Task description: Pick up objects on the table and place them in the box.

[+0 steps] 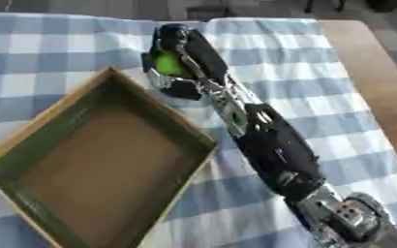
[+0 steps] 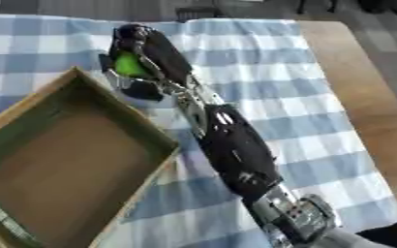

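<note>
Right hand (image 1: 178, 60) curling round a green object (image 1: 167, 63), hovering just beyond the box (image 1: 204, 138) corner, over the checked surface (image 1: 303, 63)

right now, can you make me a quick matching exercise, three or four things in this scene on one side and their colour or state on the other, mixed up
Things:
1. box
2. ball
3. right hand
4. tablecloth

Descriptions:
a. blue and white checks
b. bright green
c. brown inside, nothing in it
d. black, fingers curled round something

Pairs: 1-c, 2-b, 3-d, 4-a
</note>
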Available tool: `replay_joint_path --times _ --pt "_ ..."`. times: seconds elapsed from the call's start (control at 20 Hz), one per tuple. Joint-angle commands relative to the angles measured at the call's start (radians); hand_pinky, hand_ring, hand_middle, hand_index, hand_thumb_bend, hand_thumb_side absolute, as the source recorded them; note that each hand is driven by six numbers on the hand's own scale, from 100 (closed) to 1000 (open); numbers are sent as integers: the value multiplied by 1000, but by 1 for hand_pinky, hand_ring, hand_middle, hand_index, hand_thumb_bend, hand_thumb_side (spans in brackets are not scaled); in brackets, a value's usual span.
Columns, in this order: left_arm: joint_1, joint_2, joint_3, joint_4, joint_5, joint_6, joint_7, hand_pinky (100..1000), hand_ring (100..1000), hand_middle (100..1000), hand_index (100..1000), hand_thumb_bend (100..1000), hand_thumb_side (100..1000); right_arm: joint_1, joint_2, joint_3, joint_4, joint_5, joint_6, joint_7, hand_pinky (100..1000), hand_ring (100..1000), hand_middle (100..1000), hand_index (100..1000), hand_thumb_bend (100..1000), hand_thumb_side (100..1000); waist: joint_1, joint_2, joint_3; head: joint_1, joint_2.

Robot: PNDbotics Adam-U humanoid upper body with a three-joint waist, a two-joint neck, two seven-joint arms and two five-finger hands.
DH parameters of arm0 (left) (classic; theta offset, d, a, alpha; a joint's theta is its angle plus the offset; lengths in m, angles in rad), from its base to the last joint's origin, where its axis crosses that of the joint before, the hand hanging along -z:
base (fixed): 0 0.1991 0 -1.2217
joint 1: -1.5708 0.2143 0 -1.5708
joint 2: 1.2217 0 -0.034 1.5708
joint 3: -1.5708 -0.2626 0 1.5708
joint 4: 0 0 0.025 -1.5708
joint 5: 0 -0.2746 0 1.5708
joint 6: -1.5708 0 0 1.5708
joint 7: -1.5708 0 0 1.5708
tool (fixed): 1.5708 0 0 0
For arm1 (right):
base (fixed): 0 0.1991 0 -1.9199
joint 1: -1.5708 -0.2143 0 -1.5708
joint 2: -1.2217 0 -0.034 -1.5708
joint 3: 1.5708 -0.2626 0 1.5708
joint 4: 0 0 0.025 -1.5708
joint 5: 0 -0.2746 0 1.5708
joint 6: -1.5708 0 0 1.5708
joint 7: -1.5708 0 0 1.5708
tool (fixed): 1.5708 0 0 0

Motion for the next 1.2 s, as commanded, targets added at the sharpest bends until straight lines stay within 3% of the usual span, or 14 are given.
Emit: replay_joint_path --times 0.05,0.5,0.95,1.2 --pt "-9 11 3 -17 1 -3 -2 191 644 709 823 510 722 2 -11 19 -95 -110 -106 -17 100 110 386 443 100 525 10 -17 -4 -7 -1" --pt "0 23 10 -17 2 -6 2 206 645 709 821 510 723 13 -126 171 -292 -500 -79 301 100 107 383 411 100 524 7 -30 -10 22 -1" --pt "-8 29 9 -17 5 -18 5 243 644 709 817 499 725 17 -164 251 -380 -825 -48 587 100 112 389 425 100 524 6 -37 -8 60 -1" --pt "-26 40 17 -17 7 -43 18 334 644 709 807 485 732 20 -159 266 -382 -971 -28 729 100 118 396 417 100 524 5 -39 -3 61 -1"
